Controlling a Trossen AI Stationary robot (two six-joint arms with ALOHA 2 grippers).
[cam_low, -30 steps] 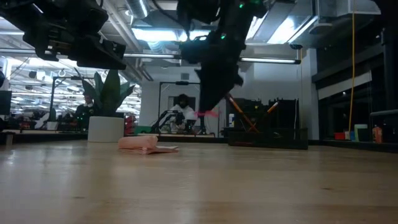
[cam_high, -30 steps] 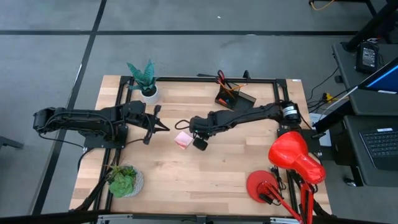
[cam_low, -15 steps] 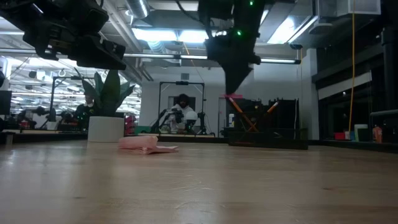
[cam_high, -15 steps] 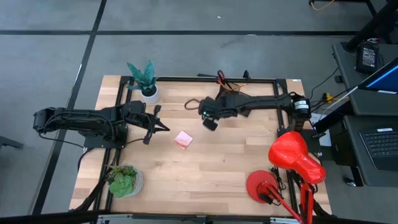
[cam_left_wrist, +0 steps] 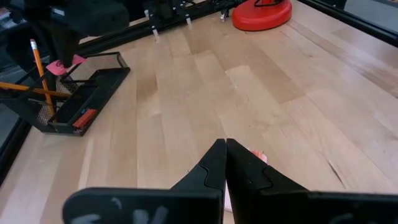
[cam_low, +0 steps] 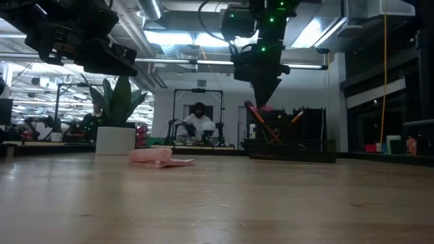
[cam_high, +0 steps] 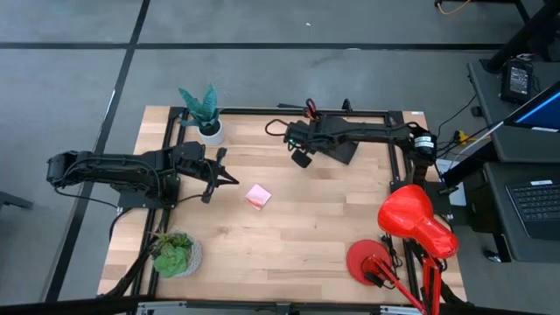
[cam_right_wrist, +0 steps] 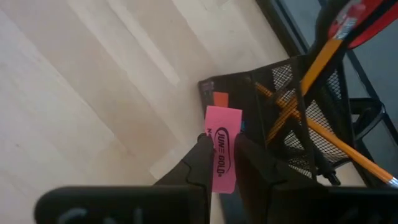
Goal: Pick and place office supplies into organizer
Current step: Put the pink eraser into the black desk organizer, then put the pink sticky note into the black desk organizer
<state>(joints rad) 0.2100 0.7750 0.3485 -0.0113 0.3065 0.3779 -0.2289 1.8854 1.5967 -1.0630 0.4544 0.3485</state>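
- Eraser [cam_right_wrist: 222, 149], pink, sits pinched between right gripper [cam_right_wrist: 219, 163] fingers beside the organizer [cam_right_wrist: 292, 124]; high view seemingly hides it.
- Left gripper [cam_left_wrist: 225, 163] fingers closed, empty, above worktop [cam_left_wrist: 249, 93].

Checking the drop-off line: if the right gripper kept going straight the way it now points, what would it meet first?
Probably the organizer: in the right wrist view the right gripper, shut on a pink eraser, points at its near low compartment, where a small red item lies. Depth is unclear, so it could meet the table just short of the organizer.

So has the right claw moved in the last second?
Yes. The right claw went from beside the pink pad toward the black organizer.
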